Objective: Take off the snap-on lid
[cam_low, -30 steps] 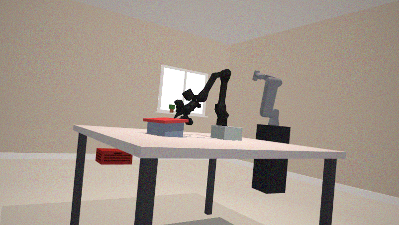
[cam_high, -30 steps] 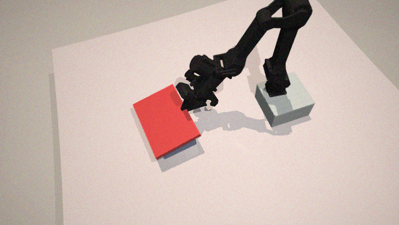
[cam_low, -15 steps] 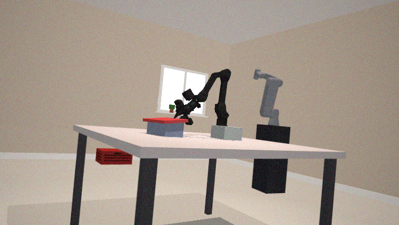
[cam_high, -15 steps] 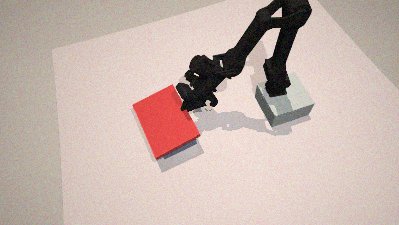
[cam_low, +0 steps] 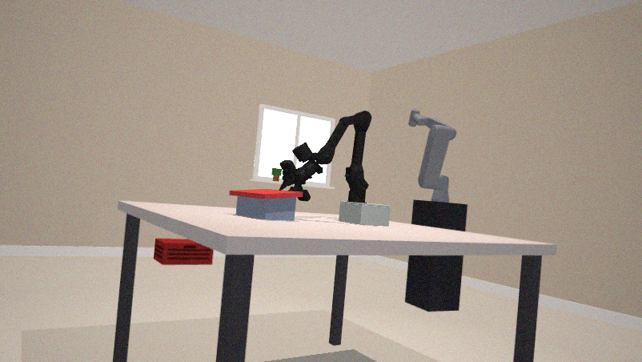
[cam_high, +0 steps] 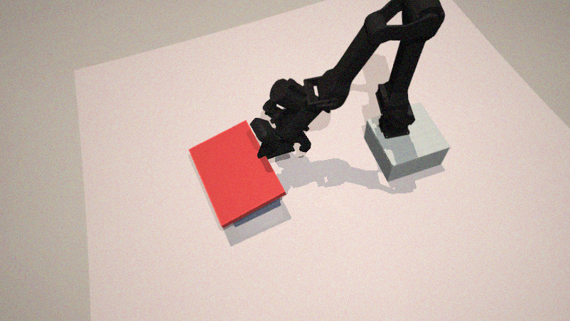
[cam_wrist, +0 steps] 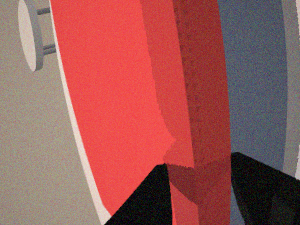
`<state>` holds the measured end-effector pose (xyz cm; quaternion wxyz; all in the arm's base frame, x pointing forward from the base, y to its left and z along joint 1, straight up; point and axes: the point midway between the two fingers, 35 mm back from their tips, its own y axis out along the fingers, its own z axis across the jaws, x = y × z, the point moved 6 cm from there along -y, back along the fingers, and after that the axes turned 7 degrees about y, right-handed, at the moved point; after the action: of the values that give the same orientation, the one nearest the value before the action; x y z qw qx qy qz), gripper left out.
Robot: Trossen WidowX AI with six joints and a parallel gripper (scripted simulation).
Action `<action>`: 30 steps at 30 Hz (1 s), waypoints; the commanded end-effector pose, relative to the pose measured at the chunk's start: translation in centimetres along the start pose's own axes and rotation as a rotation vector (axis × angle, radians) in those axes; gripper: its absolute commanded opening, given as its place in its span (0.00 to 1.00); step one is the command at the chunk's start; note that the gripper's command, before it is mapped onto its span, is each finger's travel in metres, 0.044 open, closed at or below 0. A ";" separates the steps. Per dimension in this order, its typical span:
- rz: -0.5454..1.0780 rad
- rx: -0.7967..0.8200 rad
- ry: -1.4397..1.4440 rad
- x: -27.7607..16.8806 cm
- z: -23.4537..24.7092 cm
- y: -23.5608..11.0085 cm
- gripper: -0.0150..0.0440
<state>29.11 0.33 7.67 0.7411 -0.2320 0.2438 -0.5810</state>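
Observation:
A flat red lid (cam_high: pixel 231 175) (cam_low: pixel 265 194) (cam_wrist: pixel 113 95) covers a grey-blue storage box (cam_high: pixel 259 213) (cam_low: pixel 265 208) (cam_wrist: pixel 248 62) near the middle of the white table (cam_high: pixel 159 99) (cam_low: pixel 314 233). The lid sits slightly raised and shifted, so a strip of the box shows under its near-right edge. My black gripper (cam_high: pixel 268 149) (cam_low: pixel 294 192) (cam_wrist: pixel 199 208) is shut on the lid's edge nearest the arm, one finger above and one below the rim. In the wrist view the fingers flank the lid's darker red rim.
The arm stands on a pale grey-green base block (cam_high: pixel 406 143) (cam_low: pixel 363 213) at the right of the table. A grey second robot arm (cam_low: pixel 433 157) on a black pedestal (cam_low: pixel 435 256) stands behind the table. A red crate (cam_low: pixel 182 251) shows below the table's left edge.

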 end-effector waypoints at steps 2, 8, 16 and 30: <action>-0.003 0.000 0.001 0.0 0.0 0.1 0.25; -0.003 0.000 0.001 0.0 0.1 0.1 0.25; -0.007 -0.003 0.004 -0.2 0.8 -0.5 0.25; -0.007 -0.002 0.004 -0.4 2.5 -1.4 0.25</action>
<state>29.31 0.53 9.89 0.7388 -0.2352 0.2480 -0.5809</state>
